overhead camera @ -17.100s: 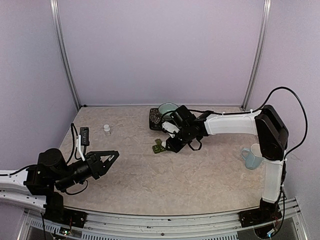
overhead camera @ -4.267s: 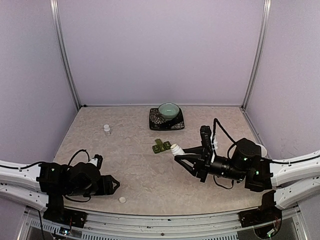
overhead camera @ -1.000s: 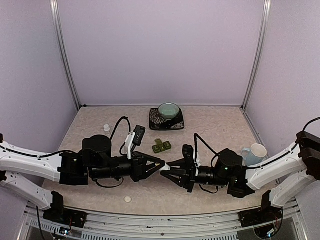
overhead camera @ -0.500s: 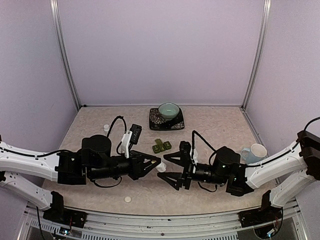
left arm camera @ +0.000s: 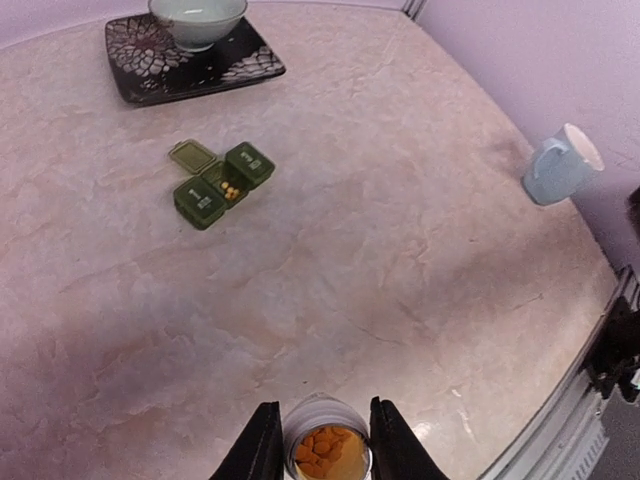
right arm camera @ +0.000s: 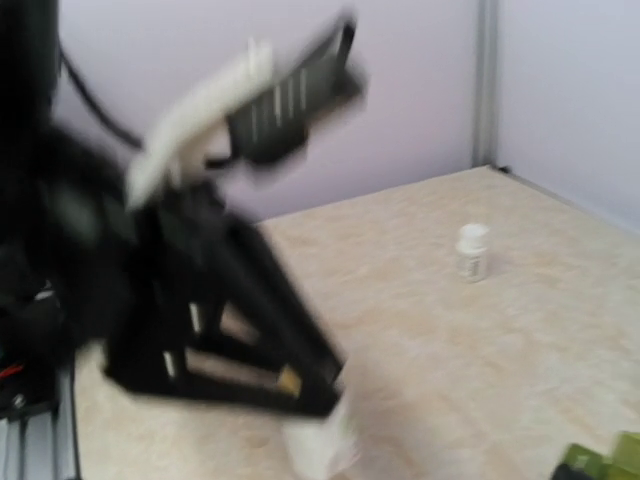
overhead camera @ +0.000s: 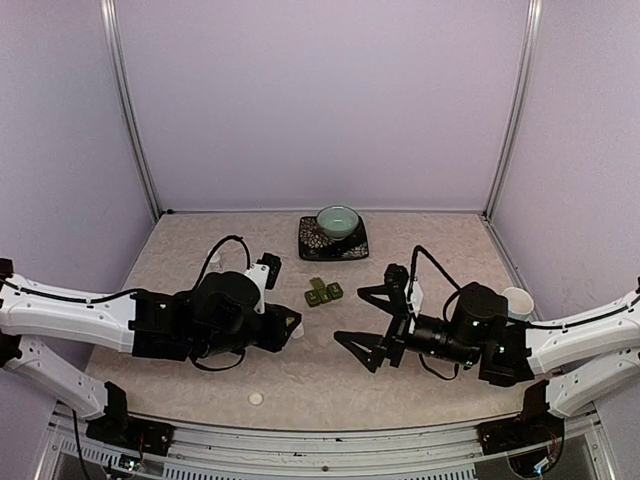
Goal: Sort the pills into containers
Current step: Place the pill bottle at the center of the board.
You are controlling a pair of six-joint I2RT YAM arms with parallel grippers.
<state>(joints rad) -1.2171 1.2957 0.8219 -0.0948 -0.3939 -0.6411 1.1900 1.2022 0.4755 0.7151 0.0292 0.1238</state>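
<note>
Left gripper (overhead camera: 292, 326) clamps the open pill bottle (left arm camera: 325, 452) roughly upright, so nothing spills. Right gripper (overhead camera: 347, 314) hangs released, jaws wide. Containers (left arm camera: 215, 183) sit near the middle of the table (overhead camera: 450, 250), one lid (left arm camera: 192, 154) open for loading.

A teal bowl (overhead camera: 338, 219) sits on a dark patterned plate (overhead camera: 312, 243); a pale blue mug (left arm camera: 560, 168) stands well to the right.

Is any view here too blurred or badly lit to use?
Right wrist: heavy motion blur, the left arm smeared, only the far white bottle fairly legible. Left wrist: sharp, pills readable in the held bottle and in the pill box. Top external: sharp, even light, soft shadows on the table, no glare.
</note>
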